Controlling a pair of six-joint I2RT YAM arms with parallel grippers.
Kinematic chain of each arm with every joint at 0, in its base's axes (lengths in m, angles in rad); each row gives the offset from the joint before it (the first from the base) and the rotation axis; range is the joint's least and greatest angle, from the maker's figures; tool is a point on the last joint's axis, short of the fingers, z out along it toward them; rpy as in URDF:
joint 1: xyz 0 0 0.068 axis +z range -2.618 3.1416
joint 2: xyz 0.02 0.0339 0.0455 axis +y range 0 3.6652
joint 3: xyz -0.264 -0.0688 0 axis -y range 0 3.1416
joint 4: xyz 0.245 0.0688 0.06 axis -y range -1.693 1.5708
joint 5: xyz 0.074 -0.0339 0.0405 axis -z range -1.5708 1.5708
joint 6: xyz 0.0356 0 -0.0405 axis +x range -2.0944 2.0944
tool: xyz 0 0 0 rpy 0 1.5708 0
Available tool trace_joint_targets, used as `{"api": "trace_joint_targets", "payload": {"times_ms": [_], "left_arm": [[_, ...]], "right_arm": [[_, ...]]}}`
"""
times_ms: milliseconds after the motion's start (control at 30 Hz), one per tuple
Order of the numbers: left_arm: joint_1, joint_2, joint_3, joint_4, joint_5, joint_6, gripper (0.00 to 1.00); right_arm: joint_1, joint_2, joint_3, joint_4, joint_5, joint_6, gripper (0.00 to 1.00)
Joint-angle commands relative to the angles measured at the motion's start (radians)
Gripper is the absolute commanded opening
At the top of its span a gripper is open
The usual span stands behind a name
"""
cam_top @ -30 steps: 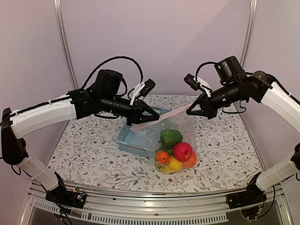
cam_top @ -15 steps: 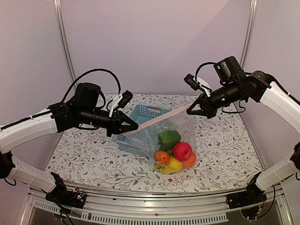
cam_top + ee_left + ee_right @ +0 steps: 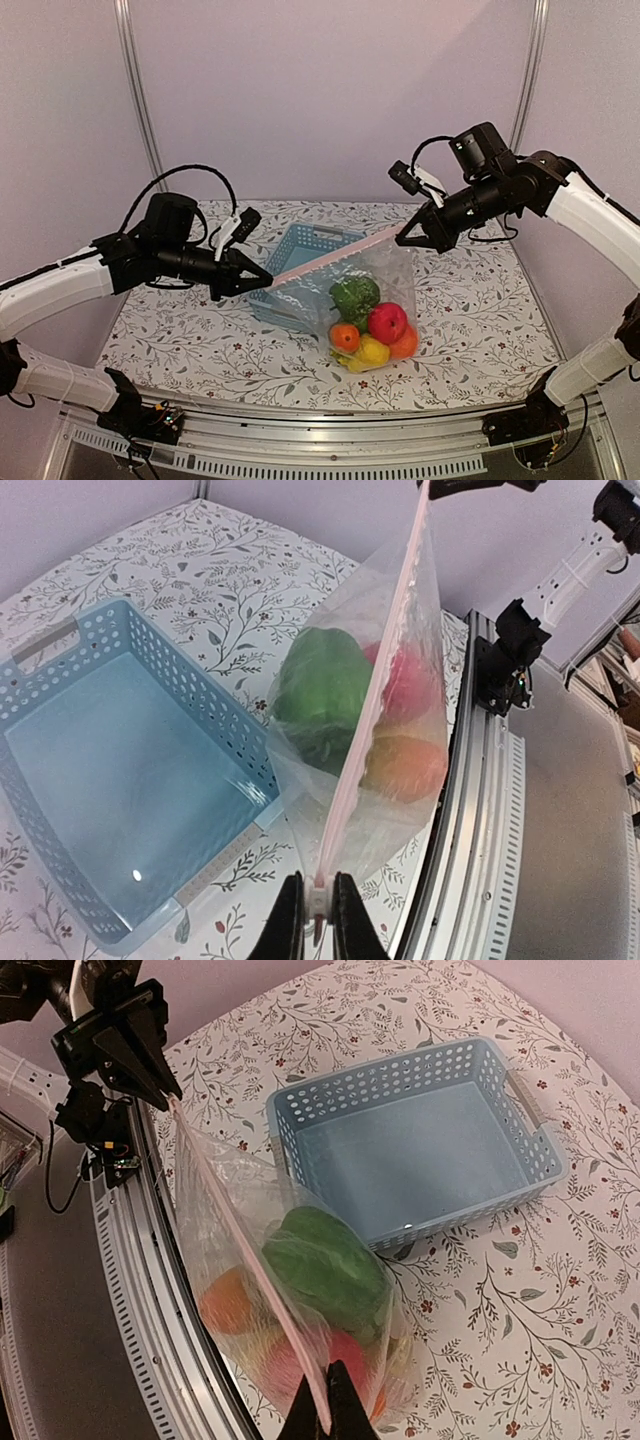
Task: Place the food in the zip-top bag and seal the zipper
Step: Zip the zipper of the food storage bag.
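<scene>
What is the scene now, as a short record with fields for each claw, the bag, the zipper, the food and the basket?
left claw: shut on one end of the zipper
right claw: shut on the other end
zipper: pulled straight between the claws; looks closed along its length
zip-top bag: hangs below the zipper, beside the basket
food: inside the bag, at its bottom
basket: empty, on the table

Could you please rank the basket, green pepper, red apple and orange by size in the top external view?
Largest: basket.
Next: green pepper and red apple, about alike; pepper perhaps slightly bigger.
Smallest: orange.
</scene>
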Motion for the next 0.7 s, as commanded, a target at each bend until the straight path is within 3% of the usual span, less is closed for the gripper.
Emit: {"api": "trace_joint_targets", "payload": {"times_ms": [0,200,233,367,433,533,633,667], "left_arm": [[0.037,-0.013,-0.036,-0.062,-0.012,0.003,0.0],[0.035,0.047,0.007,0.044,0.011,-0.048,0.04],[0.035,0.068,0.028,0.068,0.014,-0.062,0.08],[0.022,0.173,0.136,0.13,-0.035,-0.11,0.4],[0.015,0.215,0.191,0.136,-0.097,-0.115,0.5],[0.014,0.239,0.243,0.158,-0.146,-0.104,0.56],[0.014,0.234,0.247,0.205,-0.181,-0.109,0.76],[0.015,0.232,0.247,0.213,-0.188,-0.108,0.78]], "right_arm": [[-0.028,0.015,0.04,0.001,0.036,0.011,0.0],[-0.029,0.034,0.041,0.008,0.045,0.019,0.0],[-0.031,0.039,0.042,0.008,0.056,0.023,0.0],[-0.068,0.049,0.047,0.008,0.115,0.04,0.0],[-0.115,0.048,0.043,0.008,0.133,0.055,0.0],[-0.191,0.044,0.026,0.01,0.165,0.093,0.0],[-0.25,0.048,0.003,0.009,0.215,0.126,0.0],[-0.27,0.055,-0.007,0.009,0.224,0.14,0.0]]}}
